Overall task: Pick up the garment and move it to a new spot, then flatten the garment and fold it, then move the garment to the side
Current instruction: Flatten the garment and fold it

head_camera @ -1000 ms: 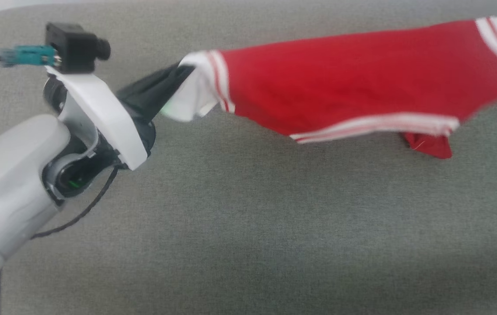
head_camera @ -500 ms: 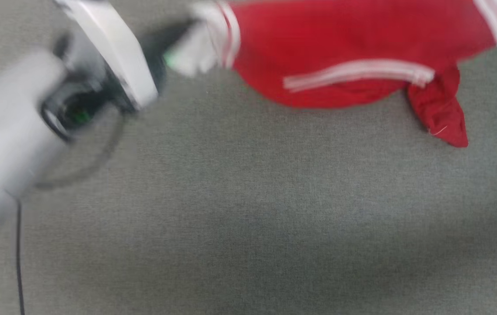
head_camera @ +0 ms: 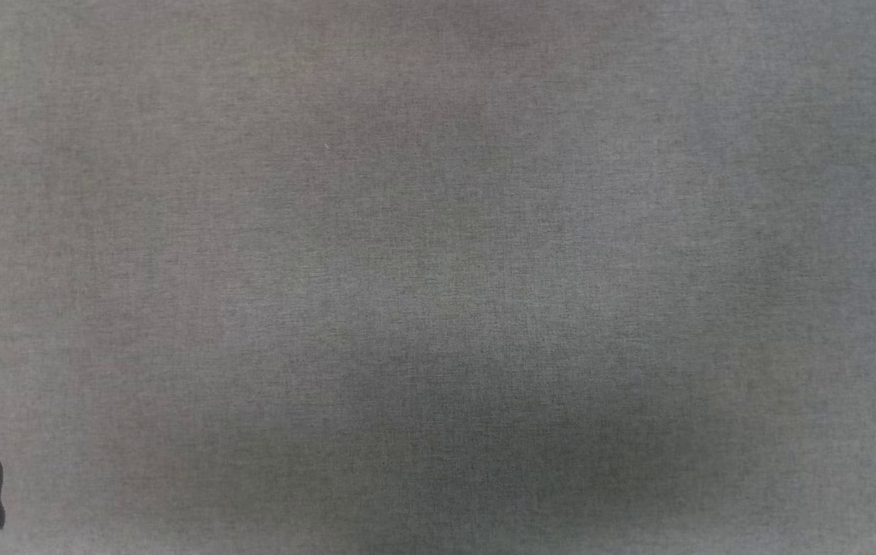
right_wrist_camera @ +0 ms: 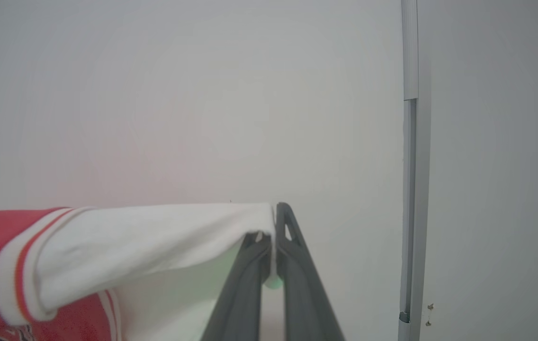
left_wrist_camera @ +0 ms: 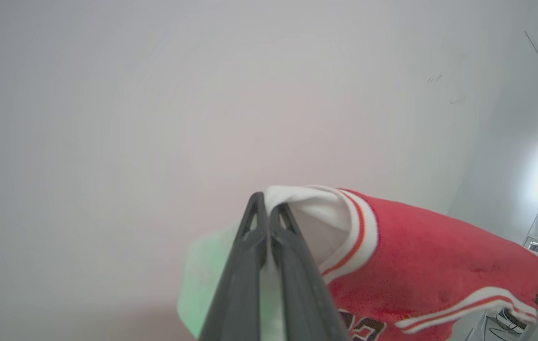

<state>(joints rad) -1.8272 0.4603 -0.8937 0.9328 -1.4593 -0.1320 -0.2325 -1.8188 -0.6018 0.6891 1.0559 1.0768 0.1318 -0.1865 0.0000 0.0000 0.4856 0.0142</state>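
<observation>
left hand (left_wrist_camera: 267,203) clamped on garment (left_wrist_camera: 439,255) white sleeve end; right hand (right_wrist_camera: 273,227) clamped on other sleeve end.

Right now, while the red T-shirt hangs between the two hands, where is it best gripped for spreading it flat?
At the two white sleeve ends, one per hand, each from its own outer side. The left hand pinches one sleeve end, the right hand the other sleeve end, and the garment stretches wide between them, so the body should lie down flat.
</observation>
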